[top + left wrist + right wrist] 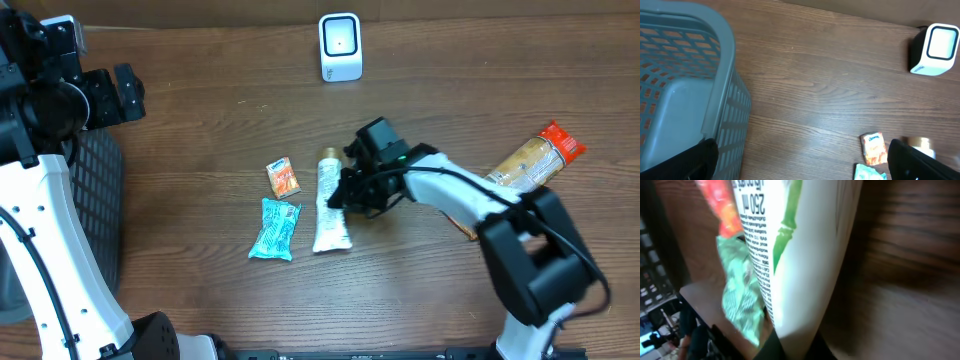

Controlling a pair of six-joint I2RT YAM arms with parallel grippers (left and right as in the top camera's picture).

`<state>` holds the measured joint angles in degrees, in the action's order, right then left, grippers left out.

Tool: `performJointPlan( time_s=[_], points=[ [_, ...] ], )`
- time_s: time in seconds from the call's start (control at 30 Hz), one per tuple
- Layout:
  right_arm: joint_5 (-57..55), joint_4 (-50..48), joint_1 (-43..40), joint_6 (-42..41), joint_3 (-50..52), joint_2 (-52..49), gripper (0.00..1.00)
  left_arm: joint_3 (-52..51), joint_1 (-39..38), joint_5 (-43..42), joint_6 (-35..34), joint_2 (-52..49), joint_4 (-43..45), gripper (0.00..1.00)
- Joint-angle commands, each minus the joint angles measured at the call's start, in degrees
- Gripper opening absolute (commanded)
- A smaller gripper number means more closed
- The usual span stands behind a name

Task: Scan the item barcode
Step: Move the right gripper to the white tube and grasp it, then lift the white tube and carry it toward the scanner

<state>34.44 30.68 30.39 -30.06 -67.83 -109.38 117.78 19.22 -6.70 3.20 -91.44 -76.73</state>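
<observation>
Wood-grain table (200, 130) carries the whole scene. The white tube (330, 222), printed with green bamboo and small black text, lies flat near the middle, its gold cap pointing toward the far edge. The right gripper (346, 193) is down at the tube's right edge, about halfway along its length, and its jaws are pinched together on the tube. In the right wrist view the tube fills the frame and runs down between the dark fingers (771, 349) at the bottom. From overhead the tube appears to be resting on the wood.

Just left of the tube lie a small orange packet (283, 178) and, nearer the front, a teal packet (274, 229), close together. The white barcode scanner (340, 46) stands at the far side of the table, well apart from the tube. A clear bag with an orange-red top (536, 157) lies off to the right, partly behind the right arm.

The left gripper (105, 93) hangs at the far left above a grey slotted basket (715, 85), its jaws spread wide and holding nothing.
</observation>
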Motion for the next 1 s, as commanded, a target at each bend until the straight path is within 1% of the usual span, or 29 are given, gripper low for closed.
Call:
performJointPlan(
  time_s=[0.0, 0.1, 0.23, 0.3, 0.47, 0.87, 0.97],
  points=[
    [4.8, 0.4, -1.8, 8.2, -0.9, 11.7, 0.04, 0.3, 0.2, -0.4, 0.9, -0.2, 0.2, 1.00],
    [7.9, 1.4, -4.1, 8.7, -0.9, 18.4, 0.04, 0.3, 0.2, -0.4, 0.9, -0.2, 0.2, 1.00],
    [17.2, 1.2, -7.9, 8.4, -0.9, 25.9, 0.04, 0.3, 0.2, -0.4, 0.9, -0.2, 0.2, 1.00],
    [20.2, 1.2, -9.7, 6.1, -0.9, 28.7, 0.04, 0.3, 0.2, -0.4, 0.9, -0.2, 0.2, 0.99],
    [24.7, 1.2, -12.2, 5.9, -0.9, 33.5, 0.04, 0.3, 0.2, -0.4, 0.9, -0.2, 0.2, 1.00],
    [24.8, 1.4, -12.4, 4.3, -0.9, 34.8, 0.03, 0.3, 0.2, -0.4, 0.9, -0.2, 0.2, 1.00],
    [22.2, 3.8, -12.3, 4.1, -2.0, 34.5, 0.03, 0.3, 0.2, -0.4, 0.9, -0.2, 0.2, 1.00]
  ],
)
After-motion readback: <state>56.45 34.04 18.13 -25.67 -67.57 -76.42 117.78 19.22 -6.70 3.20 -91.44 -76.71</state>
